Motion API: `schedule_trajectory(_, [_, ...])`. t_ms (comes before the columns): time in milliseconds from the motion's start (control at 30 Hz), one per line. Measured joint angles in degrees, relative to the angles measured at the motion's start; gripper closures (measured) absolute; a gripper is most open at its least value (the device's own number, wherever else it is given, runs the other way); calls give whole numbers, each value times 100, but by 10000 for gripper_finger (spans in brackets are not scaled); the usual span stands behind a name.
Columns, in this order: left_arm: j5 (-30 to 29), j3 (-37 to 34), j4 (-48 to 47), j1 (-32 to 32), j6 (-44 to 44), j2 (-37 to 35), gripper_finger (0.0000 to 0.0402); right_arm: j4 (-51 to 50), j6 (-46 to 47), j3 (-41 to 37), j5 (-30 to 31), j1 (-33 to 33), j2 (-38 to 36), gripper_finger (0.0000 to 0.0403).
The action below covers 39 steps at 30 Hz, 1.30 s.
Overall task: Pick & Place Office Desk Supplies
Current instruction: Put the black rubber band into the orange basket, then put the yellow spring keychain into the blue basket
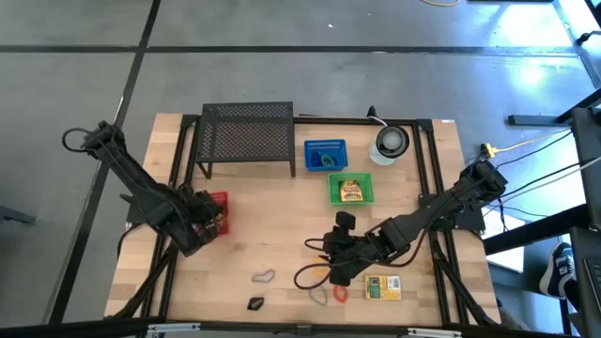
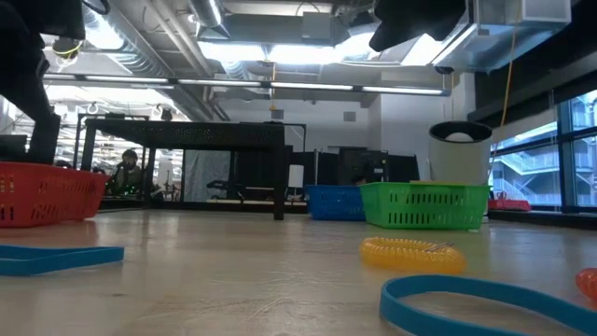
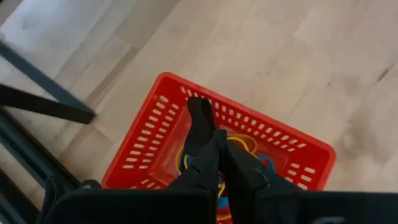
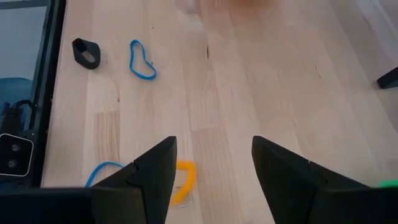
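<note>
Task looked partway done. Three small plastic baskets already had contents: the red mesh basket (image 1: 217,212) at the table's left held a tangle of coloured loops, the blue basket (image 1: 325,155) near the back held a green item, and the green basket (image 1: 350,190) beside it held a tan-yellow thing, too small to name. The left gripper (image 3: 208,134) hung over the red basket with its fingers pressed together, probably on something thin, so that arm seemed to be about to make a drop. The right gripper (image 4: 212,165) sat low over the front of the wooden table (image 1: 282,225), fingers part open and empty, with a yellow-orange loop (image 4: 184,180) just beside one finger and a blue loop (image 4: 104,171) near it; that loop looked like the next pick. Still loose on the table: another blue oval loop (image 4: 142,60), a small black clip (image 4: 86,52), a yellow-green box (image 1: 383,287) near the front right, and an orange-red loop (image 1: 339,293) beside it. The black mesh shelf (image 1: 247,134) at the back carried nothing visible on top. The round grey-white disc object (image 1: 390,143) stood at the back right, untouched by either arm. Judged roughly: several items sorted, at least six left out.
</note>
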Motion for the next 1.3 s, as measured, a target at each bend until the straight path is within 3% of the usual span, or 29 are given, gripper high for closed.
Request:
schedule_trajectory(167, [-2, 0, -1, 0, 69, 282, 383, -2, -2, 0, 0, 0, 0, 193])
schedule_trajectory(467, [27, 0, 4, 0, 493, 1034, 328, -2, -4, 0, -1, 0, 2, 193])
schedule_trajectory(767, [-1, 281, -288, 217, 737, 1150, 278, -2, -6, 0, -2, -54, 2, 193])
schedule_trajectory(1167, [379, 684, -671, 280, 373, 1146, 269, -2, 130, 0, -60, -167, 4, 193])
schedule_trajectory(1300, [200, 686, -657, 280, 55, 1146, 273, -4, 313, 0, -227, -162, 4, 193])
